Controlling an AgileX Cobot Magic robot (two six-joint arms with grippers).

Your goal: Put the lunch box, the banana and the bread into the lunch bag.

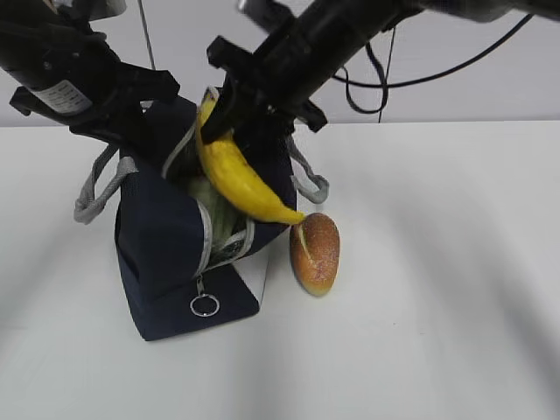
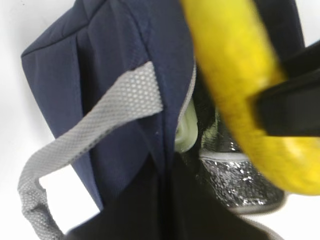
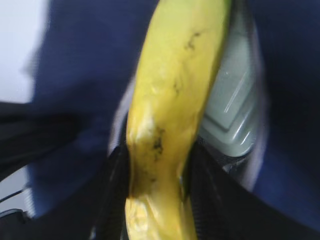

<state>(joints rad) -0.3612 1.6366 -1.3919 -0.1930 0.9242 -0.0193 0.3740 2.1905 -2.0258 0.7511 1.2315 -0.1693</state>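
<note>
Banana (image 1: 234, 175) is clamped in the right hand (image 1: 229, 118) near its upper end, hanging tilted over the open mouth of the lunch bag (image 1: 162, 236), tip pointing toward 4 o'clock and hanging out past the bag's rim, close above the bread (image 1: 315, 252). Seems like it's held by one end so the rest can slide in. The left hand (image 1: 131, 122) sits at the bag's 10 o'clock rim, probably pinning the opening apart, but I can't tell if its fingers are closed on fabric. The lunch box (image 3: 235, 115) is already inside; its pale green lid shows under the banana. The bread is on the counter (image 1: 437, 262) at the bag's 3 o'clock, waiting its turn. The zipper ring (image 1: 204, 304) dangles at 6 o'clock.
</note>
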